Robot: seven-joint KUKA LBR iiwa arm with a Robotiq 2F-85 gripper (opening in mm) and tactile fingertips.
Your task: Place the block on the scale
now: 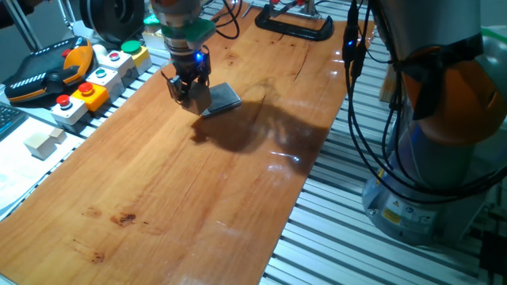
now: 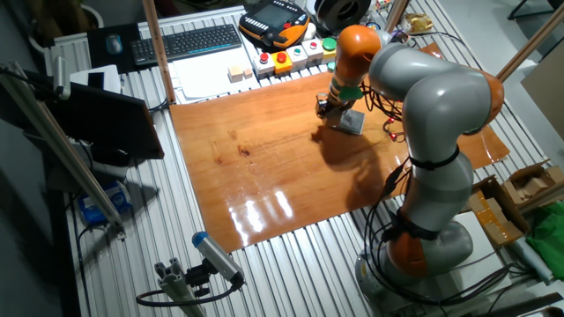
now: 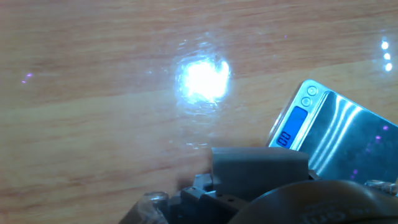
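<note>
Scale [image 1: 222,98] lies flat on the wooden tabletop [image 1: 182,182], its lit display visible in the hand view. End effector [image 1: 188,91] hangs at its left edge; the block is held between its fingers.

You are looking down along the hand at the wooden bench [image 3: 93,93], its grain running roughly left to right, with a bright white glare spot [image 3: 203,79] near the top centre and a few small light specks at the upper right edge. The scale [image 3: 339,137] lies at the right, turned at an angle — its silver plate reflecting light, two round buttons [image 3: 309,96] at its top corner and a lit blue display [image 3: 292,127] just below them; the digits are too blurred to read. A grey block held in the hand [image 3: 260,169] fills the lower centre, overlapping the scale's lower edge. The hand's fingers stand closed on the block.
</note>
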